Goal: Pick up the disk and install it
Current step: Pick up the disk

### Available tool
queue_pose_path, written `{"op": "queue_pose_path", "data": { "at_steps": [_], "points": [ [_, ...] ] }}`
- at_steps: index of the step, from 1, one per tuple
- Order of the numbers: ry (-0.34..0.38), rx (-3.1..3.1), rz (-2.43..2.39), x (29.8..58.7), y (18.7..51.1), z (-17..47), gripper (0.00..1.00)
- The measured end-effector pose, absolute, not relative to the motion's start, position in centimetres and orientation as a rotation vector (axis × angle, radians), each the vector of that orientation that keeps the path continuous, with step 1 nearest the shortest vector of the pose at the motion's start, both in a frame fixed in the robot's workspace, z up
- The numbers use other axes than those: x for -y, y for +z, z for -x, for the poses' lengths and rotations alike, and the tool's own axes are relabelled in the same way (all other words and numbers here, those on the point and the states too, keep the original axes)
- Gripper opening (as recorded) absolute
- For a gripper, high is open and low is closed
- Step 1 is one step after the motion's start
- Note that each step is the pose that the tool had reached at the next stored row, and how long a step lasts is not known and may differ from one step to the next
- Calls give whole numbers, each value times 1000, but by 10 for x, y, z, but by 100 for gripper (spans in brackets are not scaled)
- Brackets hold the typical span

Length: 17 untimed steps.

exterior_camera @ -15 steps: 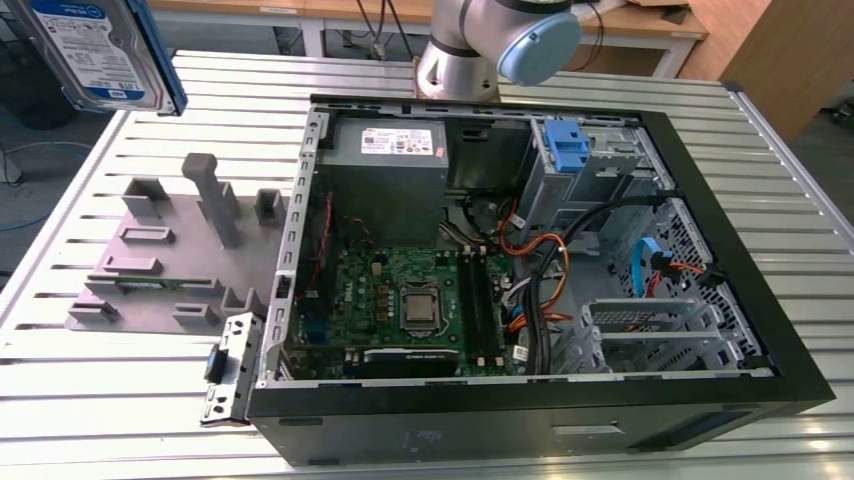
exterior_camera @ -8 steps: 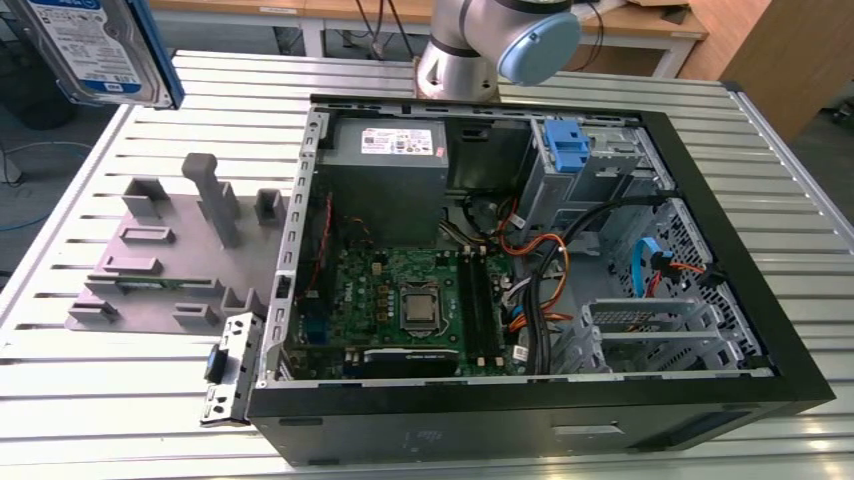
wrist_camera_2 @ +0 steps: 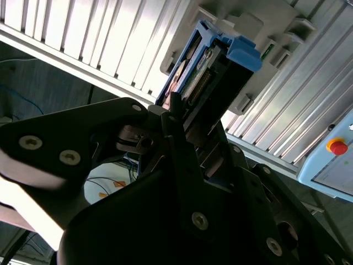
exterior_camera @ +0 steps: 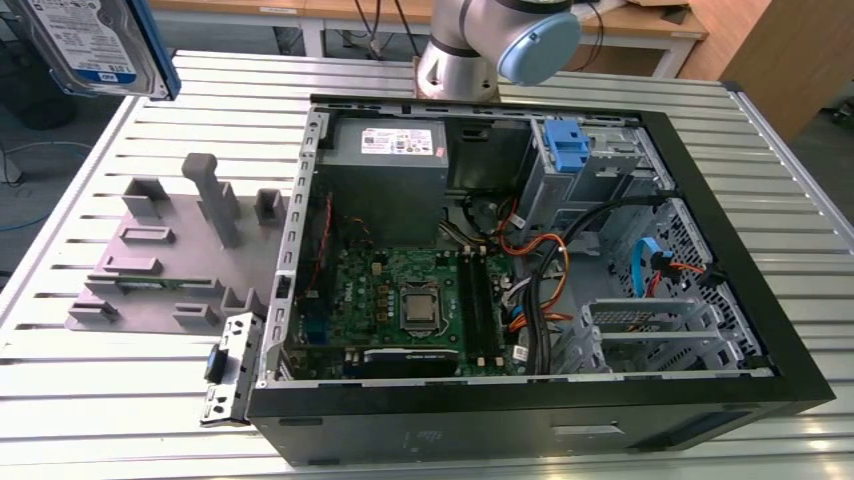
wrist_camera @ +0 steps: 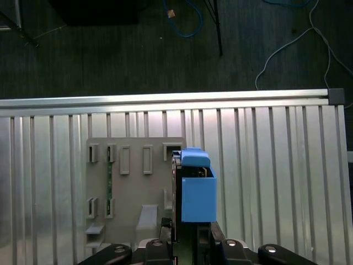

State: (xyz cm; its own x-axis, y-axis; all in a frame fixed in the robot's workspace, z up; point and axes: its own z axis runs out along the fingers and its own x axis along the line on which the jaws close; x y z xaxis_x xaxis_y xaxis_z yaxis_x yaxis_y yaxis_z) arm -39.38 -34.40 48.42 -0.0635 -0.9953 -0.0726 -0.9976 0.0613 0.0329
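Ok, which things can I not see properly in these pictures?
Disk, exterior view: upper part cut off by the top edge.
Disk, second wrist view: most of it hidden behind the hand.
Disk, first wrist view: seen edge-on, near end hidden by the hand.
Computer case floor, exterior view: partly covered by cables.

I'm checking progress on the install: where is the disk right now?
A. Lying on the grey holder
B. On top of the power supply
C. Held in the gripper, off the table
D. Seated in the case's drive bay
C: the disk is clamped in the gripper, up clear of the grey holder on the table.
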Motion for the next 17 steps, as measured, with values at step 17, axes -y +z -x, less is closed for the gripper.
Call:
{"op": "queue_pose_path", "data": {
  "at_steps": [17],
  "points": [
    [112,-2268,2129,358,484,391,35]
  ]
}}
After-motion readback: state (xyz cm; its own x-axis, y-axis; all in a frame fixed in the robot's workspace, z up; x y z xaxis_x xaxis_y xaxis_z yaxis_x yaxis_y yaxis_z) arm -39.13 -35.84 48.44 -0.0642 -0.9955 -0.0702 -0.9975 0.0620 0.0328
